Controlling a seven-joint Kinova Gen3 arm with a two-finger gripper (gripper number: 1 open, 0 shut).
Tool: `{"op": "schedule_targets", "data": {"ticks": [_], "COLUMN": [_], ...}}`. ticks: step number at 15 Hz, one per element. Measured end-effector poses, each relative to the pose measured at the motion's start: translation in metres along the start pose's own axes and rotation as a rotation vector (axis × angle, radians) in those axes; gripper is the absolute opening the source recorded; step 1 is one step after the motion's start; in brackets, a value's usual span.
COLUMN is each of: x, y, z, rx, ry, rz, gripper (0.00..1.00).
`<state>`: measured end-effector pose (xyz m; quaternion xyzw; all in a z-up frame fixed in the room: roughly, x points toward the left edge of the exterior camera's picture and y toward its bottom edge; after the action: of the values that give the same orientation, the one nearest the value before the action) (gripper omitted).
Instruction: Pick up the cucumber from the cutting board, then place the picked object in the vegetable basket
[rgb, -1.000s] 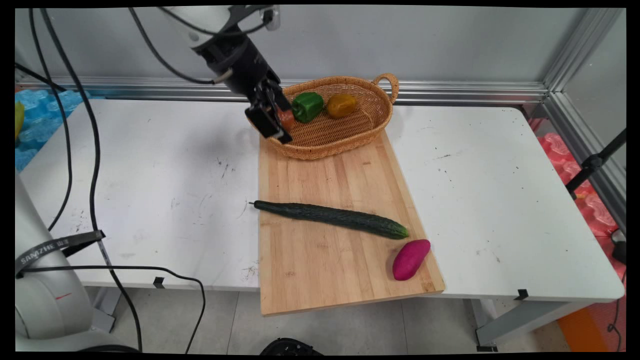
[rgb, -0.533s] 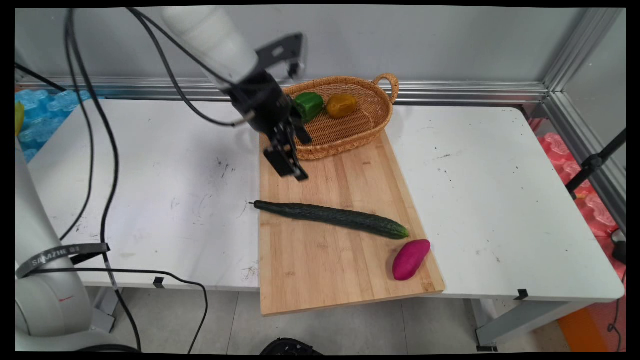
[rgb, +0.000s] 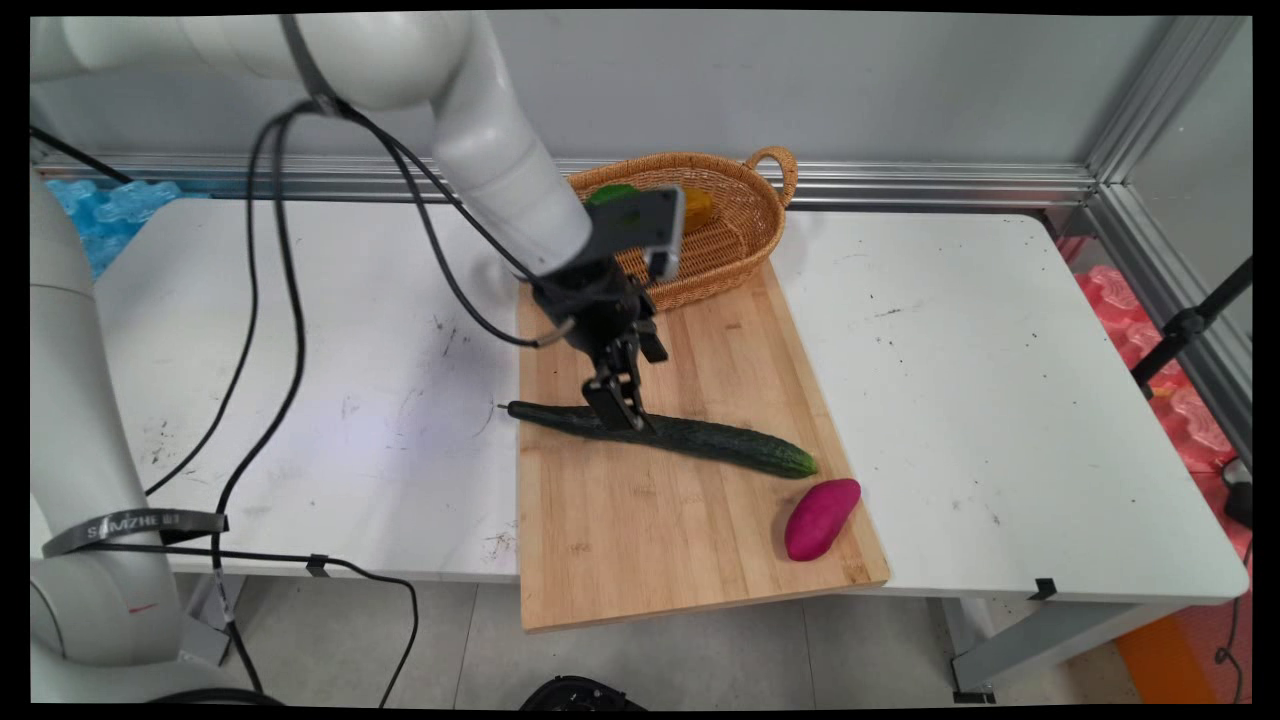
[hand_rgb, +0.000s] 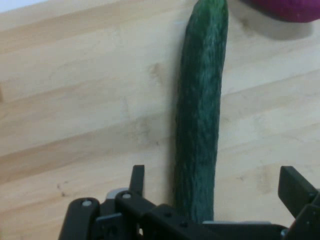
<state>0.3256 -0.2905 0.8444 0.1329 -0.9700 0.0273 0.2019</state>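
Note:
A long dark green cucumber lies across the wooden cutting board. My gripper hangs just over the cucumber's left part, a little in from its stem end. In the hand view the cucumber runs up the middle. My gripper is open, with one finger on each side of the cucumber and a gap to both. A purple sweet potato lies on the board near the cucumber's far tip; the hand view shows its edge.
A wicker basket stands at the board's far end, behind the arm. A green pepper and a yellow-orange vegetable peek out of it. Black cables hang from the arm over the table's left half.
The gripper has come from the basket's left rim down and toward the near side, and is now over the cucumber. A small red-orange thing seen at its fingers earlier is no longer there.

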Motion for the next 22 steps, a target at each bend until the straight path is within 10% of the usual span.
{"op": "schedule_targets", "data": {"ticks": [9,10,22], "x": [0.013,0.013,0.033], "y": [-0.001,-0.001,-0.012], "z": [0.064,0.068,0.037], "rx": [0.004,0.003,0.018], "ry": [-0.052,-0.056,-0.028], "rz": [0.039,0.044,0.072], "gripper": [1.0,0.0,0.0]}}
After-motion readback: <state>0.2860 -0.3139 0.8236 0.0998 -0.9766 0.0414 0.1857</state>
